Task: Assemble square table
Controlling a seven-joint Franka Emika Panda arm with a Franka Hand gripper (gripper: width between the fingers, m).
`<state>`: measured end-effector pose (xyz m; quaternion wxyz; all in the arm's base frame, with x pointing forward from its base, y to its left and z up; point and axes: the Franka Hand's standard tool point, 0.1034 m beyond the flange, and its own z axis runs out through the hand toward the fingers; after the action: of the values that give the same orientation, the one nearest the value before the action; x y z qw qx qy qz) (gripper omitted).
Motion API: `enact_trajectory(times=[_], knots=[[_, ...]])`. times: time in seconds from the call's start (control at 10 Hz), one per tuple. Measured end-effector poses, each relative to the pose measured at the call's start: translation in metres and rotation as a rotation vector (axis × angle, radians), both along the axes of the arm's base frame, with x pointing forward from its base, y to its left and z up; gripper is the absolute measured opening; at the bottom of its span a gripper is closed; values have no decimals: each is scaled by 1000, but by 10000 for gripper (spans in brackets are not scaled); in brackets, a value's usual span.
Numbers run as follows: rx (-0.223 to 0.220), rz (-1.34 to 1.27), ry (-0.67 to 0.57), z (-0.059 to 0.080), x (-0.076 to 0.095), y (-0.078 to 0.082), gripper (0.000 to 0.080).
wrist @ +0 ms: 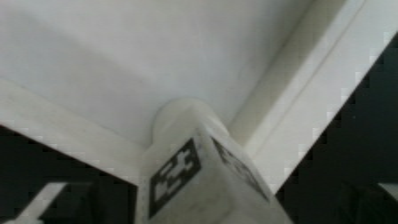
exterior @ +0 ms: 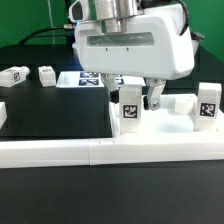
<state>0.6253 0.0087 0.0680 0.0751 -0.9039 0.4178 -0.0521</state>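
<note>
The square table's white slab (exterior: pixel 55 115) lies flat, its near edge against the border bar. One white tagged leg (exterior: pixel 131 113) stands upright at the slab's left corner in the exterior view. My gripper (exterior: pixel 138 103) hangs over this leg with one finger on each side; the jaws stand wider than the leg, so it is open. In the wrist view the leg (wrist: pixel 196 170) rises between the fingers (wrist: pixel 43 205) from the slab's corner (wrist: pixel 107 60). Another tagged leg (exterior: pixel 206 104) stands at the exterior view's right, with a white part (exterior: pixel 181 103) beside it.
Two more tagged legs (exterior: pixel 15 76) (exterior: pixel 46 73) lie at the back on the exterior view's left. The marker board (exterior: pixel 90 80) lies behind the gripper. The long white border bar (exterior: pixel 110 152) runs along the front, and its side bar shows in the wrist view (wrist: pixel 320 70).
</note>
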Motion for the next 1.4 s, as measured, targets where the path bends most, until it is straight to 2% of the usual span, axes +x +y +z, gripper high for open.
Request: enact_trajectory(times=[0.1, 0.2, 0.4, 0.5, 0.6, 0.7, 0.8, 1.0, 1.2, 1.4], knots=[[-60, 211, -12, 2, 2, 0, 649], [-98, 388, -27, 5, 5, -1, 649], [-104, 420, -32, 6, 6, -1, 649], [-101, 405, -30, 5, 6, -1, 561], [-102, 406, -30, 5, 6, -1, 425], [-91, 344, -25, 5, 5, -1, 425], [-86, 281, -17, 4, 4, -5, 297], [-59, 102, -3, 3, 3, -7, 296], [-7, -205, 22, 3, 2, -10, 296], [91, -573, 77, 2, -1, -5, 296]])
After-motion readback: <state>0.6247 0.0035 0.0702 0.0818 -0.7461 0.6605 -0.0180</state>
